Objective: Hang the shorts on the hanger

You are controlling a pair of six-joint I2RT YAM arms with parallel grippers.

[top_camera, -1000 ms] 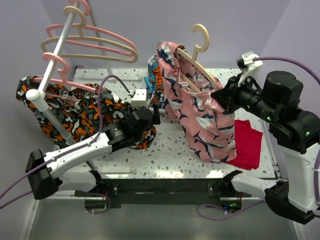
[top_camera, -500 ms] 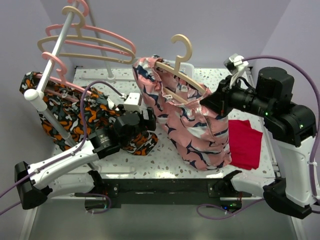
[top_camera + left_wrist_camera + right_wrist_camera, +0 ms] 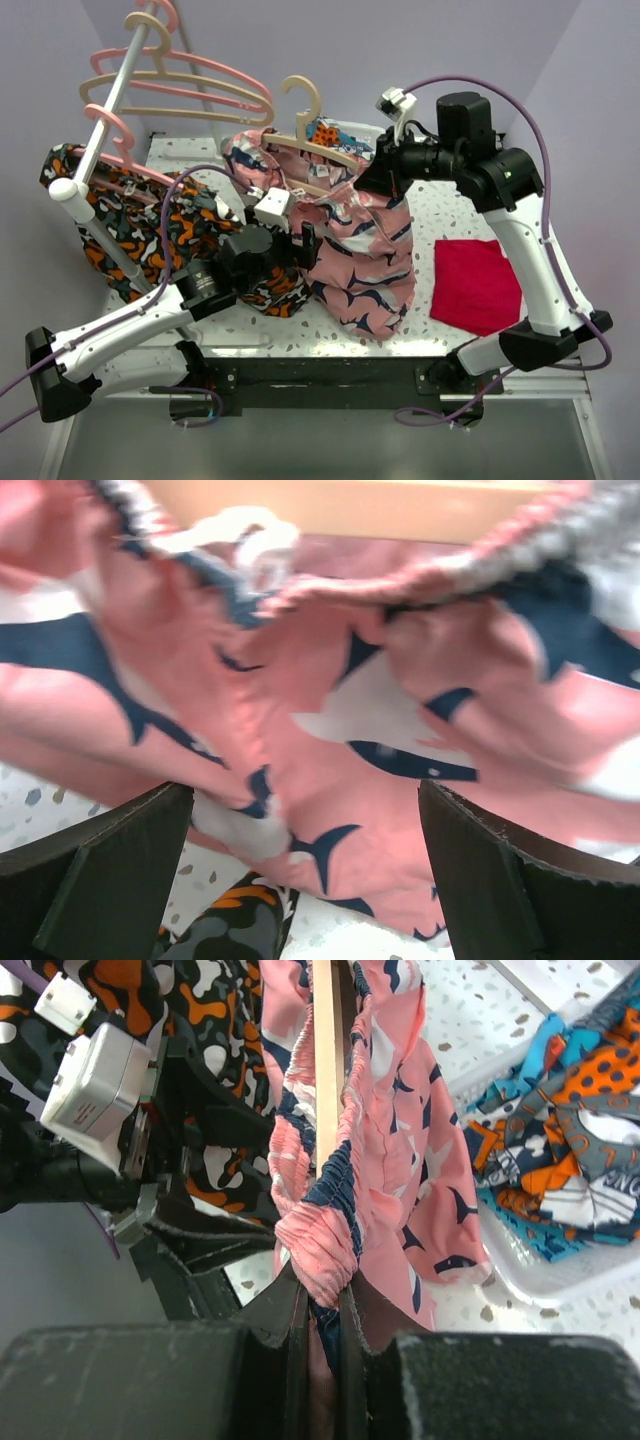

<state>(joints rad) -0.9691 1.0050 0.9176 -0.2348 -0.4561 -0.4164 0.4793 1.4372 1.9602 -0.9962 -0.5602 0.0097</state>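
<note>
The salmon-pink shorts (image 3: 362, 262) with the navy and white print hang from the tan hanger (image 3: 318, 150), whose hook points up. My right gripper (image 3: 368, 184) is shut on the gathered waistband (image 3: 322, 1245) at the hanger's right end, and the hanger's bar (image 3: 327, 1060) runs away from the jaws inside the waistband. My left gripper (image 3: 303, 240) is open just left of the shorts, level with their upper part. In the left wrist view the shorts (image 3: 380, 690) fill the frame between my open fingers (image 3: 110, 880), with the hanger's bar (image 3: 350, 505) across the top.
A white rack (image 3: 95, 150) with pink and tan hangers (image 3: 190, 95) stands at the back left, with a black-orange-white garment (image 3: 150, 225) draped below. A red cloth (image 3: 475, 285) lies at the right. A white basket of patterned clothes (image 3: 560, 1160) sits behind the shorts.
My right arm has carried the hanger and shorts leftward. The shorts now hang right against my open left gripper, which shifted slightly right.
</note>
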